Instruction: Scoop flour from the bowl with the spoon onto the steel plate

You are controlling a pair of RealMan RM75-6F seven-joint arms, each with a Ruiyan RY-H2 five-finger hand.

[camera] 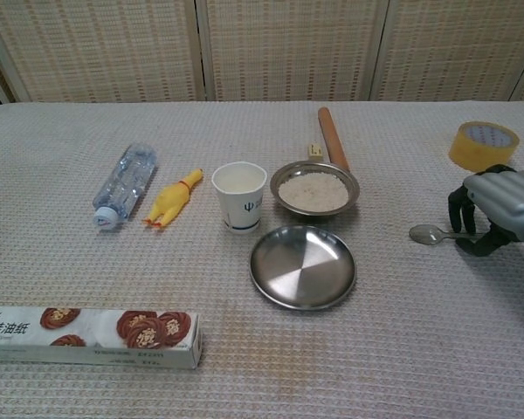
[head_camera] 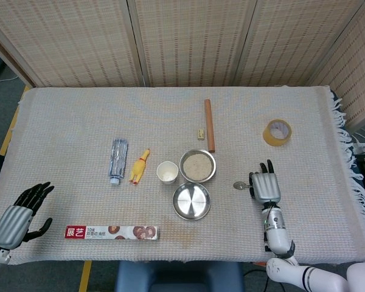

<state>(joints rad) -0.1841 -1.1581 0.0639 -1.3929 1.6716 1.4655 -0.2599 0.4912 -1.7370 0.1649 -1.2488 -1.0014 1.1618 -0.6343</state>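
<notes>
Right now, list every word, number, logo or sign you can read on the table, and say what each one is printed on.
"展艺" in white on a red patch: long white baking-paper box at the table's front left.
"10米" and a line of Chinese characters beside it, which looks like "双面硅油纸": same box, too small to be sure.
Blue logo mark with tiny lettering under it: white paper cup, unreadable.
Clear plastic bottle: no readable label.
Yellow tape roll: no text visible.

We see both hands built alike: right hand (head_camera: 266, 187) and left hand (head_camera: 15, 218) have ribbed silver-grey backs and black fingers (head_camera: 34, 193); right forearm (head_camera: 278, 232) white with black bands.
</notes>
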